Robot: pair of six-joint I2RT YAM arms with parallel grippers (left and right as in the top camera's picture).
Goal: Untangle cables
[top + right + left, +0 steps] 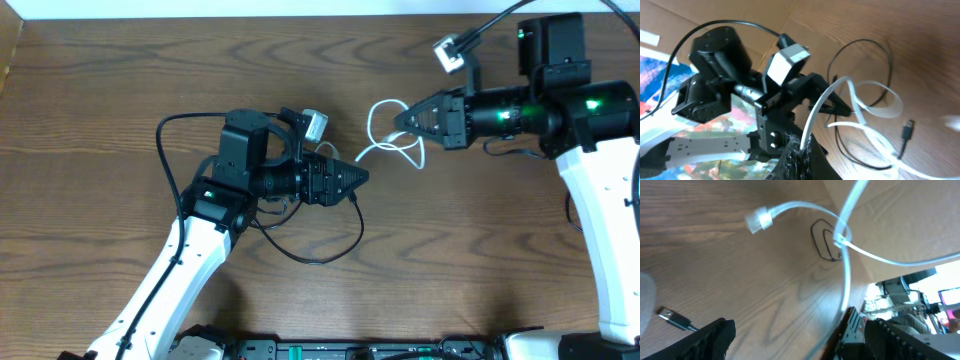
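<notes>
The white cable (385, 147) lies in loose loops between my two grippers. My right gripper (400, 120) is shut on it, and the cord comes up out of the pinched fingers in the right wrist view (802, 147). My left gripper (358, 178) is open, jaws wide apart (792, 332). The white cable (842, 280) runs down close to its right finger, with its plug end (759, 220) hanging free. The black cable (322, 262) loops on the table below the left gripper. Its plug (671, 316) lies flat, and its loop shows in the right wrist view (888, 55).
The wooden table (480, 260) carries both arms. Thicker black robot wires curve beside the left arm (165, 150) and above the right arm (490, 25). The left arm's wrist camera (314, 124) sits close to the white loops.
</notes>
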